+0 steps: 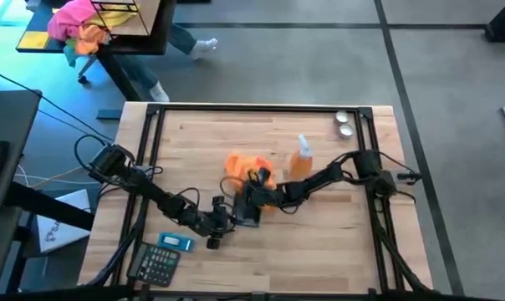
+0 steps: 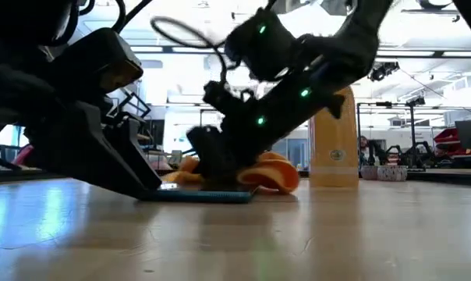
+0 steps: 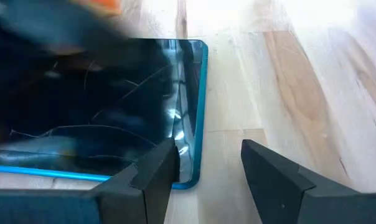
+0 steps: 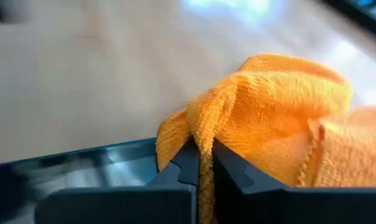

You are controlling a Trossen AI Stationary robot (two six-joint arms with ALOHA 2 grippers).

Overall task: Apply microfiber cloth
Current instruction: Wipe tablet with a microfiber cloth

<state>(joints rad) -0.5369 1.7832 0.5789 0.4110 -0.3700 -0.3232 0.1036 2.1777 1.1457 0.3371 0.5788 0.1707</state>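
Wiping under way: right pincer clenched on soft orange microfiber cloth, bunched at black blue-edged phone. Left pincer released, straddling phone's edge. Next: dragging cloth across glass.

Orange microfiber cloth bunched, seemingly draped over phone's edge

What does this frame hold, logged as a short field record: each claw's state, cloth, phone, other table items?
right claw: shut on the microfiber cloth, pinching a fold at the phone
left claw: open, fingers astride the phone's corner
microfiber cloth: orange, bunched, lying partly on the phone's far end
phone: flat on the table, dark screen up, blue edge
spray bottle: upright, beside the cloth
calculator: near table's front left edge
two small round tins: far right corner
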